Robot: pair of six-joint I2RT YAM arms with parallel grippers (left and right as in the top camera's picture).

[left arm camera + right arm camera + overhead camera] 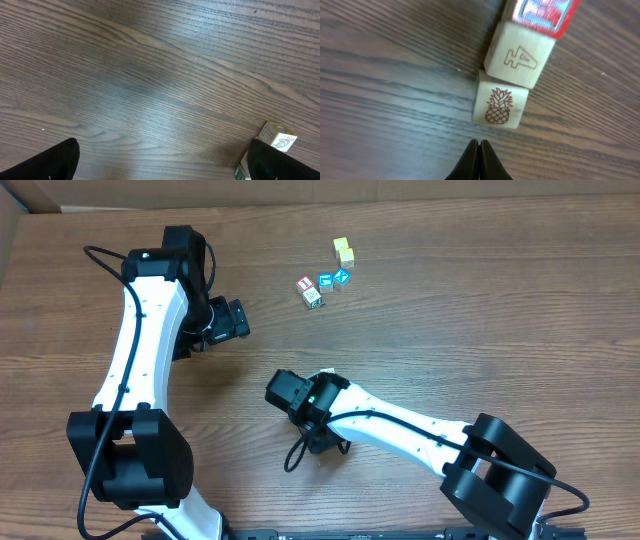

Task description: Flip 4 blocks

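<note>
Four small blocks cluster at the table's far middle: a red-bordered one (305, 284), a pale one with green print (313, 298) and two blue-bordered ones (325, 282) (340, 277). My left gripper (238, 320) is left of them, open and empty (165, 172). In its wrist view a pale block (278, 136) lies just beyond the right finger (282, 162). My right gripper (288, 392) is shut on nothing (479, 147). Just ahead of its tips lies a row of a pineapple block (500, 106), a "4" block (520, 55) and a red-bordered block (542, 15).
Two plain yellow cubes (344, 251) sit just behind the block cluster. The right arm (400, 430) stretches across the near middle of the wooden table (480, 330), with a black cable loop (300, 452) beneath it. The left arm (145, 330) stands along the left side.
</note>
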